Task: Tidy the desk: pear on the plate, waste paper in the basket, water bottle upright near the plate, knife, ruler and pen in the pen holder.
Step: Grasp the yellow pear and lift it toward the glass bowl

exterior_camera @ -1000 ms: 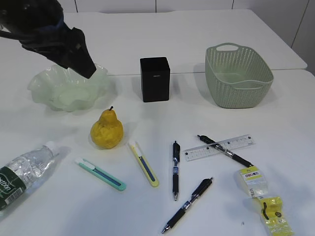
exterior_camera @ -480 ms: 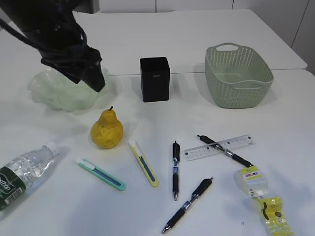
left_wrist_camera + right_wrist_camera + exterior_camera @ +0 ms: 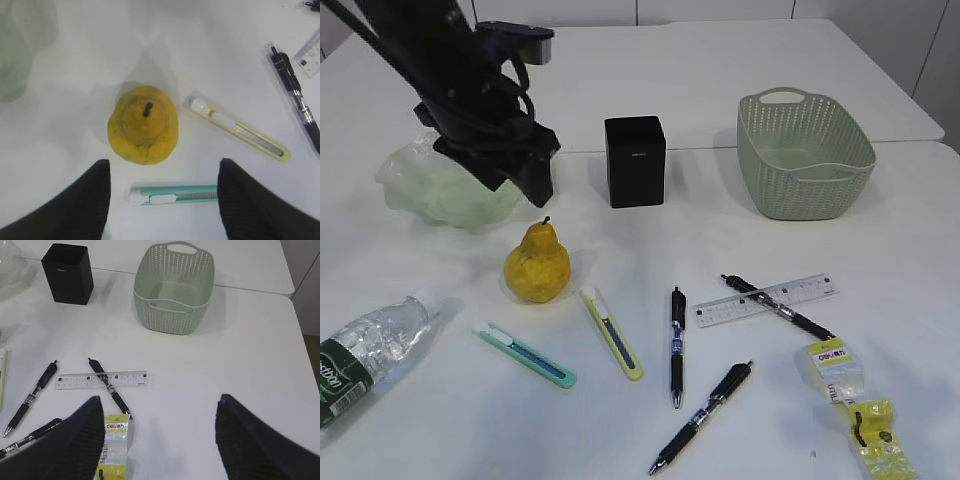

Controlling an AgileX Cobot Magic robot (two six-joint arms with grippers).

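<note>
Bare desk (image 3: 75, 65) rings the pear (image 3: 143, 125); knives (image 3: 235, 129) lie close in front and to the right.

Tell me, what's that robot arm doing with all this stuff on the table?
The left gripper hangs open above the pear, which stands on the desk beside the plate. It holds nothing. The right gripper is open too, to the front right of the ruler and pens. Nothing is tidied: the basket and pen holder are empty, and the water bottle lies flat.
</note>
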